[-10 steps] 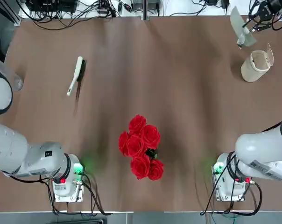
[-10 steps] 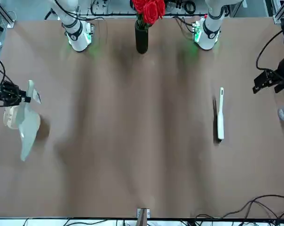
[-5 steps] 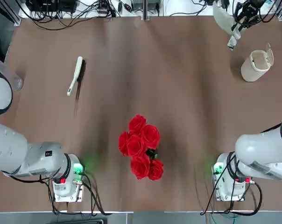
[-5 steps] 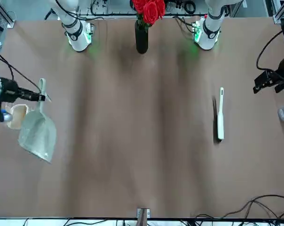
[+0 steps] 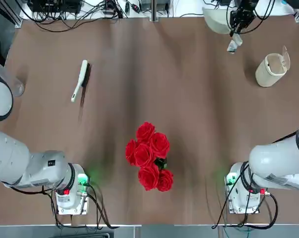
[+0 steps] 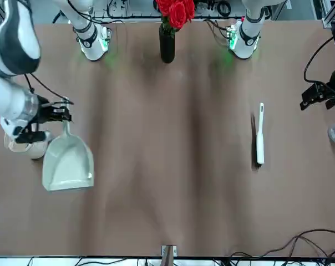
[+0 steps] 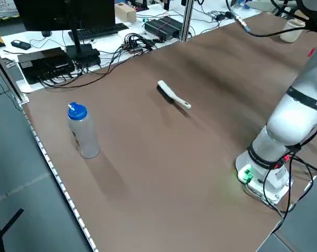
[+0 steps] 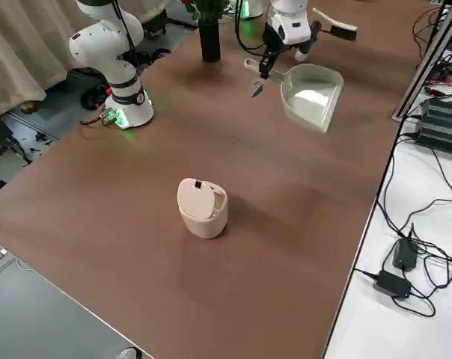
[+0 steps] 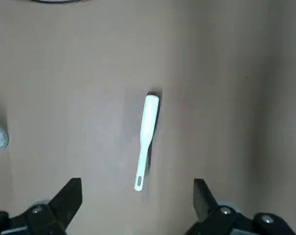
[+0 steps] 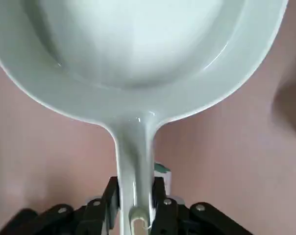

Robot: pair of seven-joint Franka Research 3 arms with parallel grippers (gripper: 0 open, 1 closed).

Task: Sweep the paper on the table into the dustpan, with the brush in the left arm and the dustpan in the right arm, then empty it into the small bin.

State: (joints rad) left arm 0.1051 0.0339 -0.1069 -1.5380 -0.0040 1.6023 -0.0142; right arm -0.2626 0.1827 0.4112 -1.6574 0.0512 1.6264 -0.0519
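Pale green plastic dustpan is up near the far edge of the table, right of its middle, with the right gripper pinching the handle. The left gripper is over by the left edge, fingers spread wide with nothing between them.

What could go wrong: if the pan rolls in that narrow handle grip, its lip won't sit flat and paper could slip under it. A low swing to the right could also clip the small bin, upright near the far right corner. And if the left closes off-centre on the brush, the slim handle may just spin.

Directions: the brush lies in the far left part, long axis mostly near-to-far, bristle end toward the far edge, handle end toward the near edge and slightly left, bristles facing right. The pan's long axis also runs roughly near-to-far, mouth toward the far edge, handle back toward the robot. How tilted it is, I honestly can't judge from these angles. Can't spot the paper either.
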